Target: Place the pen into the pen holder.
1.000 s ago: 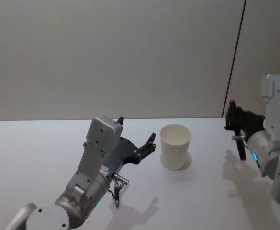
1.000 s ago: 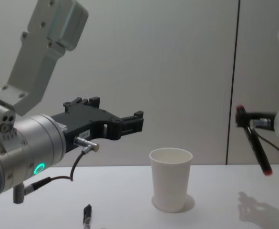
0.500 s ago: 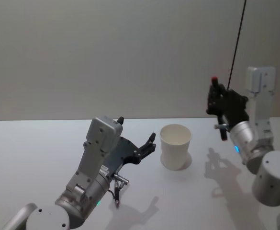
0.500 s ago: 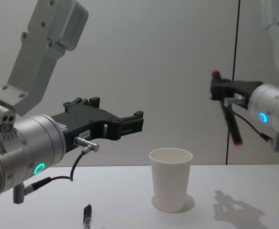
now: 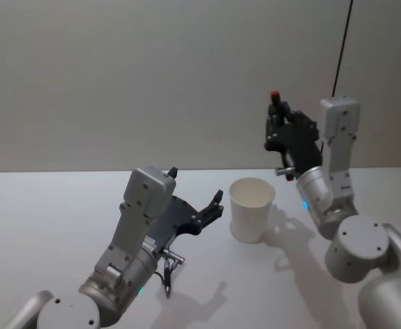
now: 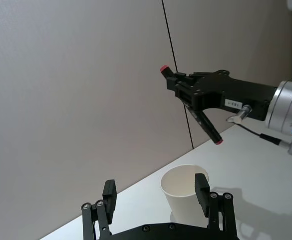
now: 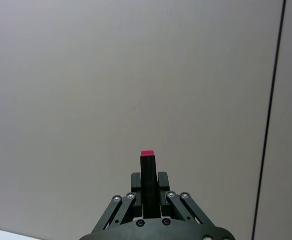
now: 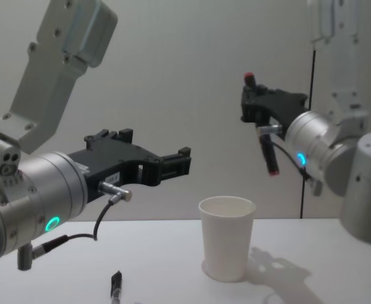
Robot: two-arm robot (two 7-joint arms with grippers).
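The pen (image 8: 268, 154) was held in the air at the upper right of the chest frame. It was gripped near its red upper end by the right gripper (image 8: 249, 105), whose jaws were clenched on it. The pen was tilted, and its lower tip lay above the cup (image 8: 227, 237) and slightly right of the rim. No contact existed between pen and cup.

The step in hand was judged to be alignment over the cup. For a clean insertion, the lower tip should be brought over the centre of the mouth and the pen turned nearer to upright. It should then be lowered until the tip is below the rim before the jaws are released. The cup appeared to be light paper, so a tip caught on the rim could tip it over.

The left gripper (image 5: 196, 183) was parked left of the cup at mid-frame in the head view, with its jaws spread and nothing in them.

The gap between tip and rim was read best from the chest view. In the head view the pen's lower part was largely covered by the right gripper (image 5: 277, 130), but the cup's (image 5: 251, 209) open mouth was seen from above. The left wrist view gave the pen's (image 6: 206, 125) full slant above the cup (image 6: 182, 195). The right wrist view confirmed the pen (image 7: 146, 170) clamped centrally between the fingers (image 7: 135, 182).
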